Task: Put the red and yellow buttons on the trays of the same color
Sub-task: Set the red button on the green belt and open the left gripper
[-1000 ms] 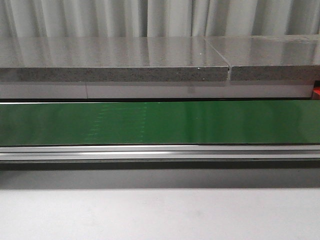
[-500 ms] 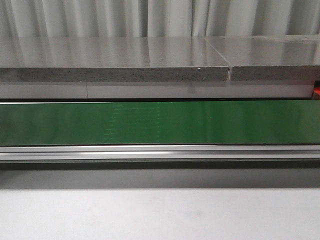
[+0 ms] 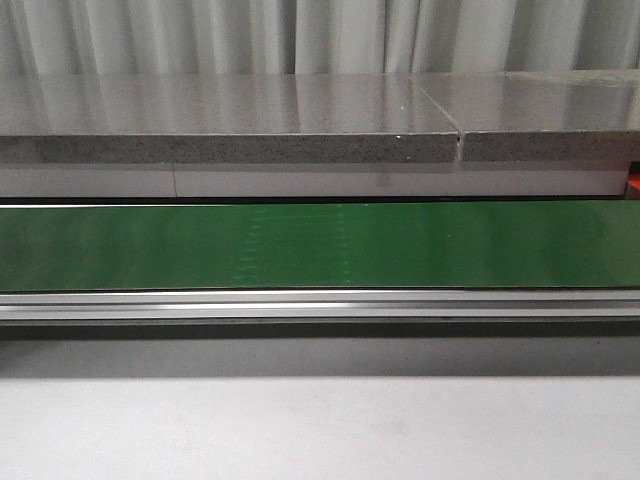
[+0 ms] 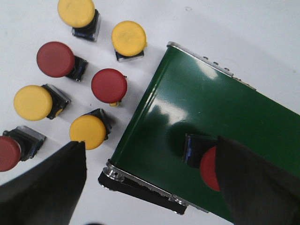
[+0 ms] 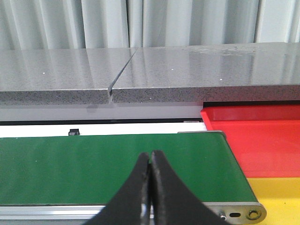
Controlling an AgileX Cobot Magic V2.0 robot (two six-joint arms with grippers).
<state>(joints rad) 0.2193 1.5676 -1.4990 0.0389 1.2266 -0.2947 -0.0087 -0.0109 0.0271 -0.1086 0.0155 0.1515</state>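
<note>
Green belt [image 4: 211,122] filled the lower right part of the left wrist view, and one red button [image 4: 206,161] lay on it, near its end roller, partly hidden behind one finger of the left gripper [image 4: 150,183]. The left jaws stood wide open, one dark finger on each side, with the button close inside the finger at about 4 o'clock; they hovered over it without clamping, probably because the belt was meant to carry it off. On the white tabletop [image 4: 262,42] beside the belt's end sat the supply: four yellow buttons [image 4: 127,38] and three red ones [image 4: 108,85], spread from 12 o'clock round to 8 o'clock of that view, loosely grouped, apart from each other and within easy reach of that arm. The right gripper [image 5: 150,187] waited over the belt's other end with its jaws closed, the tips touching and nothing between them. Past that end, at 3 to 5 o'clock in the right wrist view, lay the red tray [image 5: 258,136] and, nearer, the yellow tray [image 5: 276,197], side by side so that a button reaching the roller could be lifted across to either. No button showed on either tray, nor on the stretch of belt seen from the front. Sorting seemed barely begun; the right jaws would have to open before any pick.
</note>
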